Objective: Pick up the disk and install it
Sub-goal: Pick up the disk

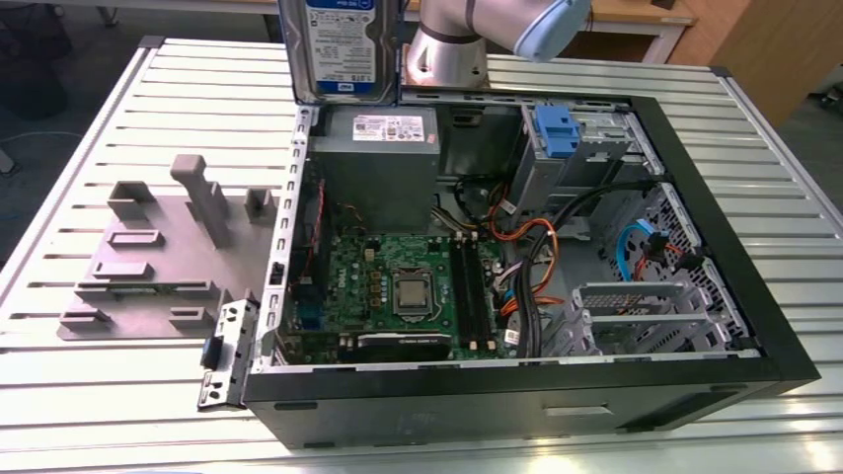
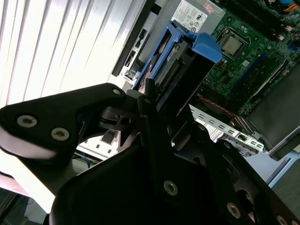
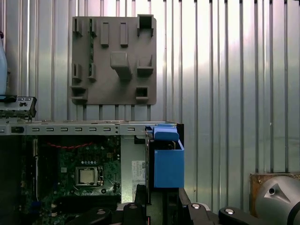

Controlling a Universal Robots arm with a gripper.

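Observation:
The disk (image 1: pixel 340 44) hangs upright above the open computer case, over the far corner by the power supply, its blue-and-white label facing the exterior camera. In the second wrist view the disk (image 2: pixel 180 63) shows its connector edge and blue carrier frame, and the black fingers (image 2: pixel 151 110) of my gripper (image 2: pixel 157 101) clamp it from both sides. In the first wrist view the disk (image 3: pixel 168 161) is edge-on with its blue end tab pointing away from the gripper (image 3: pixel 161 199), above the case's edge.
The open computer case (image 1: pixel 777 336) lies on its side on a slatted metal table (image 1: pixel 791 138). Inside are a motherboard (image 1: pixel 395 286), a grey power supply (image 1: pixel 375 163), cables, and a drive bay with a blue bracket (image 1: pixel 559 133). A grey fixture plate (image 1: pixel 145 257) lies at the exterior view's left.

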